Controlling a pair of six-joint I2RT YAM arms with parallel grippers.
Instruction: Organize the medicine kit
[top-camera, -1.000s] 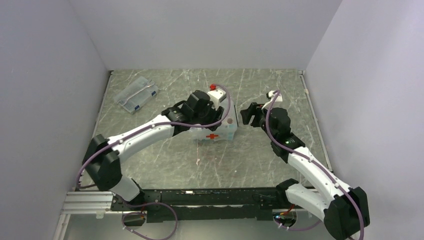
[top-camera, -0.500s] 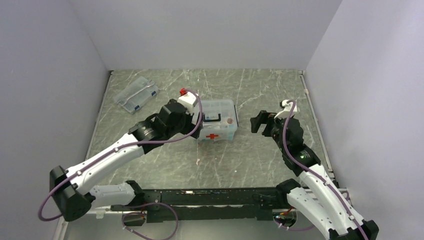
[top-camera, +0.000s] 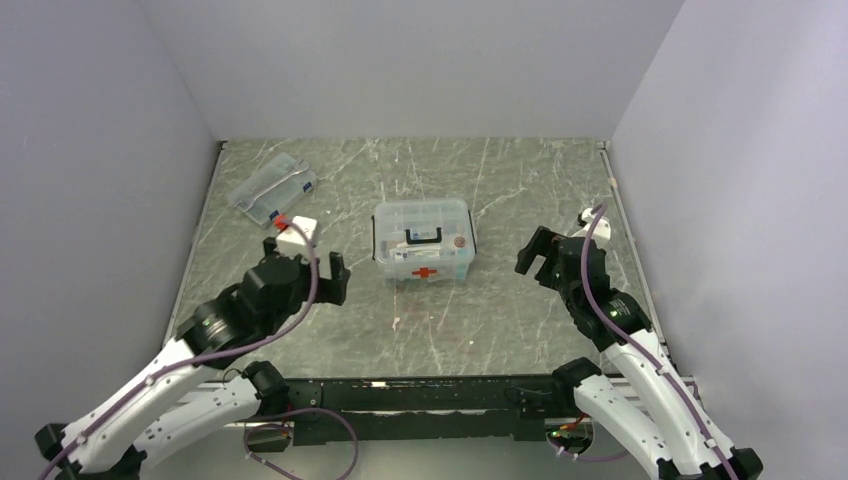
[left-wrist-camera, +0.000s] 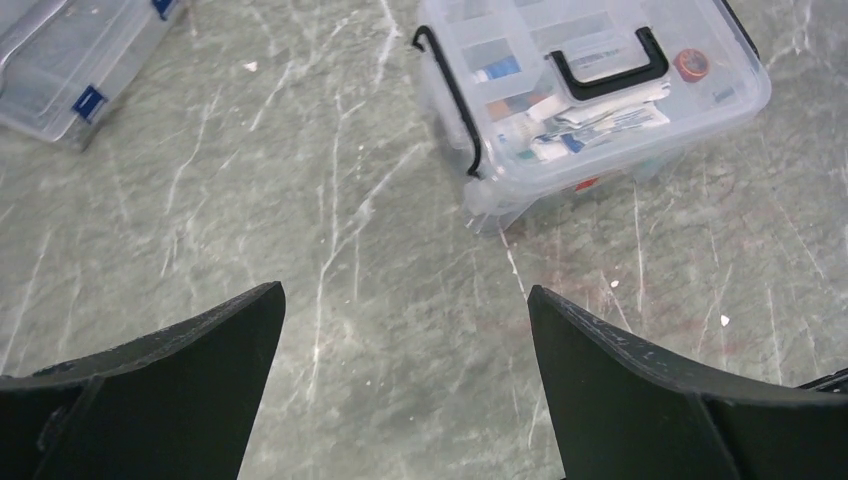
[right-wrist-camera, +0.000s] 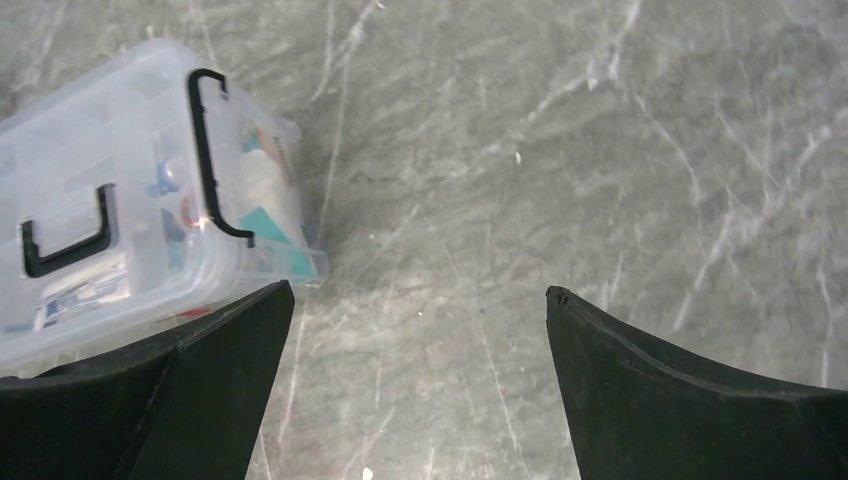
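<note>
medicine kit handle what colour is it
Black. The handle on the medicine kit lid shows best in the left wrist view.

The counter (top-camera: 540, 180) is grey-green with pale veins like marble. Near its middle stands the kit (top-camera: 423, 240), lid on (red cross on the near side). A flat clear case (top-camera: 272, 189) with blue labels lies near the far left corner, well apart.

Overhead, wrist views (close) — sharing kit (top-camera: 422, 238).
</note>
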